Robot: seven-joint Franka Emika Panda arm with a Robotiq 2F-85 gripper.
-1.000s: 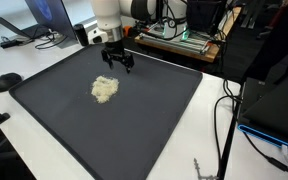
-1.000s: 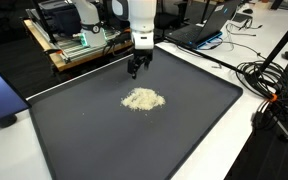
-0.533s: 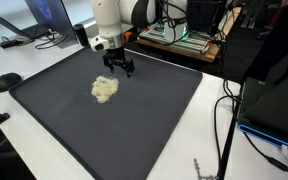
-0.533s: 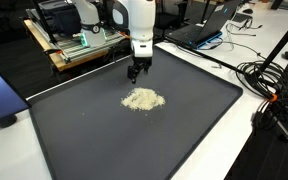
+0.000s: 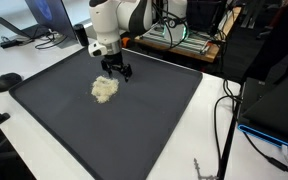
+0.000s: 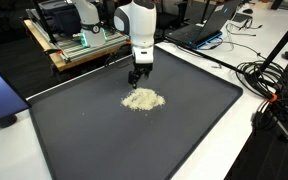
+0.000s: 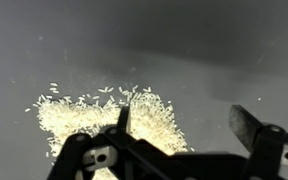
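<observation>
A small pile of pale rice-like grains (image 5: 104, 88) lies on a dark mat (image 5: 154, 110); it also shows in an exterior view (image 6: 142, 99) and in the wrist view (image 7: 89, 118). My gripper (image 5: 117, 71) hangs low over the mat just behind the pile, also seen in an exterior view (image 6: 136, 77). In the wrist view the gripper (image 7: 184, 122) is open and empty. One finger sits over the pile's edge, the other over bare mat beside it.
The mat lies on a white table (image 5: 39, 62). A laptop (image 5: 39, 20) and cables stand at one side, a black mouse-like object (image 5: 7, 81) near the mat's corner. A rack with electronics (image 6: 74, 40) stands behind the arm. Cables (image 6: 269, 85) trail past the table's edge.
My gripper has moved down and toward the pile of grains. The pile has not moved.
</observation>
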